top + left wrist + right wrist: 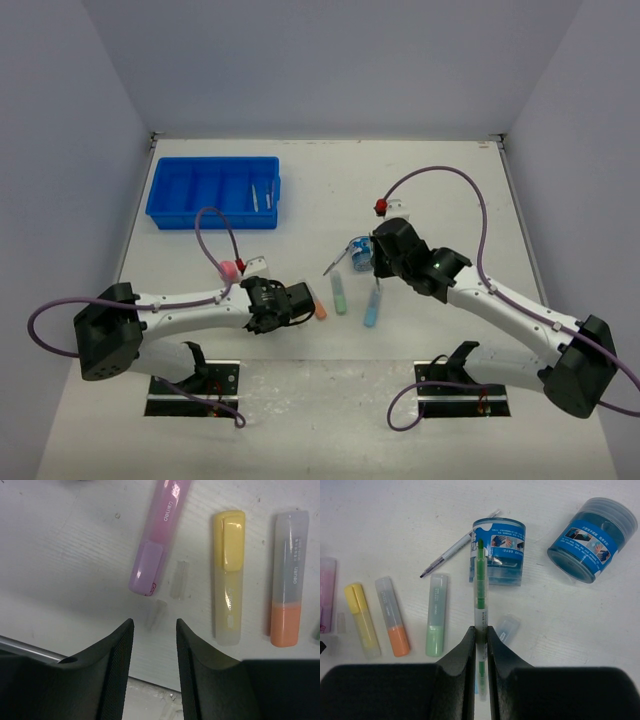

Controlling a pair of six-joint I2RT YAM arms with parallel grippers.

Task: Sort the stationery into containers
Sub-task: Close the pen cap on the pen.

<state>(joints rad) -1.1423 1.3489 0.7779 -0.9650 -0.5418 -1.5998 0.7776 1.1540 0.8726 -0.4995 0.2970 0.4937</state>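
Bearing tray [212,222], white table [330,190]; grey walls [330,60]

We see a bright blue tray [213,190], a purple marker [155,540], a yellow marker [228,575], an orange marker [288,580], a pale green marker [436,615], a green pen [480,580] and blue tubs [498,552] with pictured labels

You've got soft, even overhead light in the top view. The white table [420,190] is bright, with only faint shadows under the arms. Your left wrist camera sits very close: the purple marker [157,535] goes soft towards the top edge, and glare streaks the yellow marker [229,580]. The right wrist view is sharper, the green pen [480,580] reads crisp, and pale highlights sit on the round blue tub [592,540].
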